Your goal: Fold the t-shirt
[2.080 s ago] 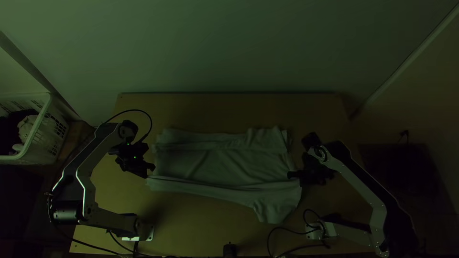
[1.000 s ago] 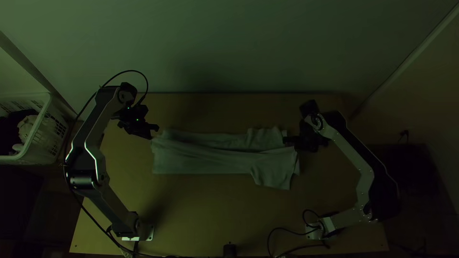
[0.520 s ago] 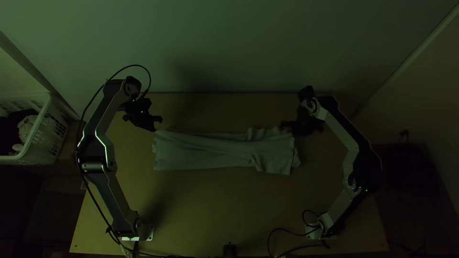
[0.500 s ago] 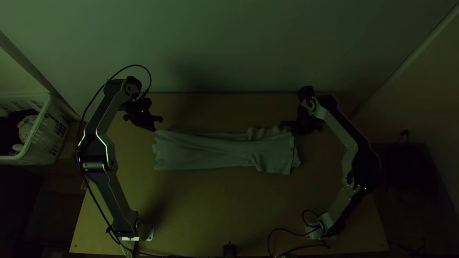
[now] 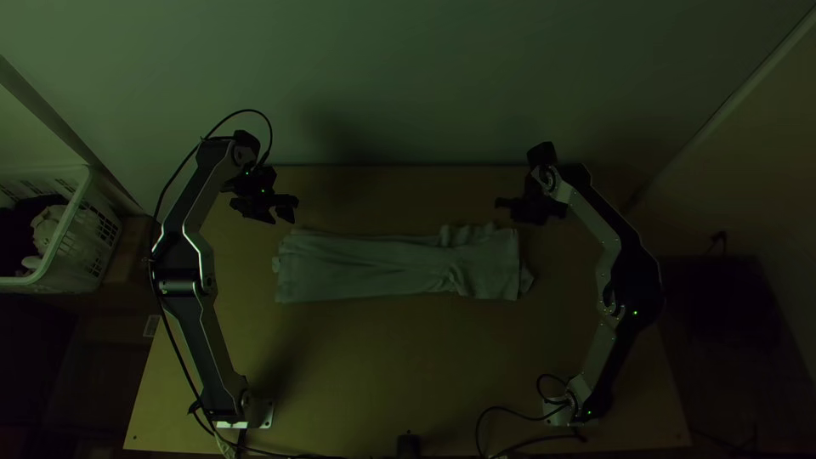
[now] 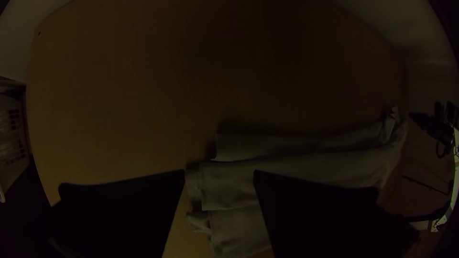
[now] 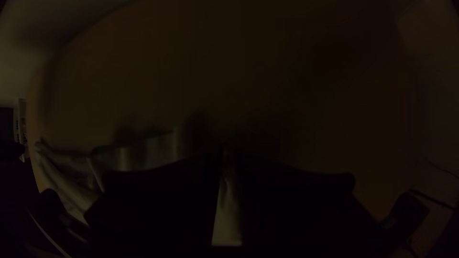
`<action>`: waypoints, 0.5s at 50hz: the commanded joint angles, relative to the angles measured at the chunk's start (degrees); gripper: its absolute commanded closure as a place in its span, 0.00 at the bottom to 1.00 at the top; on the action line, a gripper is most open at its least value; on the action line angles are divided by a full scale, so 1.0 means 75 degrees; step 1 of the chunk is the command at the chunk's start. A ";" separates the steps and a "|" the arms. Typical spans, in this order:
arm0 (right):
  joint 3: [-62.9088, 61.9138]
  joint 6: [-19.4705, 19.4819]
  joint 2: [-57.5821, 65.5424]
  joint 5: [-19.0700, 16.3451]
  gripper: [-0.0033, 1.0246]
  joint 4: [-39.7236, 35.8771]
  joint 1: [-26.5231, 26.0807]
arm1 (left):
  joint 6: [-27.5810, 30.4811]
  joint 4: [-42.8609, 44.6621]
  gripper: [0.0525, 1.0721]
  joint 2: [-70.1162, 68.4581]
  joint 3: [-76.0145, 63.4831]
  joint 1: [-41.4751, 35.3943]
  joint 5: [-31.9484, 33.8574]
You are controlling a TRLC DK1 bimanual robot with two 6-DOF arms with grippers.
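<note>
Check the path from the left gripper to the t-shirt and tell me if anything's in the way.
Nothing visible stands between them. The open left gripper is near the t-shirt's left end in the top view, and its wrist view shows uncovered cloth between the fingers.

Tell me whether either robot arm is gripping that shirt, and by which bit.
Neither seems to be: the left tool stands open over the table's far side, the right tool hangs just off the shirt.

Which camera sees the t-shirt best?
The top view, because nothing blocks the long, folded t-shirt there. The left wrist view shows much of it, partly hidden; the right wrist view shows dim pieces.
</note>
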 commanded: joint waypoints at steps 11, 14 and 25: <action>-0.0509 -0.0169 -0.0963 0.0076 0.48 0.0532 0.0240 | -0.0478 0.0132 0.04 -0.0335 0.0114 0.0351 0.0802; -0.0568 -0.0192 -0.1151 0.0064 0.41 0.0520 0.0252 | -0.0478 0.0132 0.04 -0.0476 -0.0015 0.0492 0.1013; -0.0826 -0.0145 -0.1877 0.0064 0.04 0.0403 0.0182 | -0.0103 0.1093 0.04 -0.1601 -0.1597 0.1183 0.2255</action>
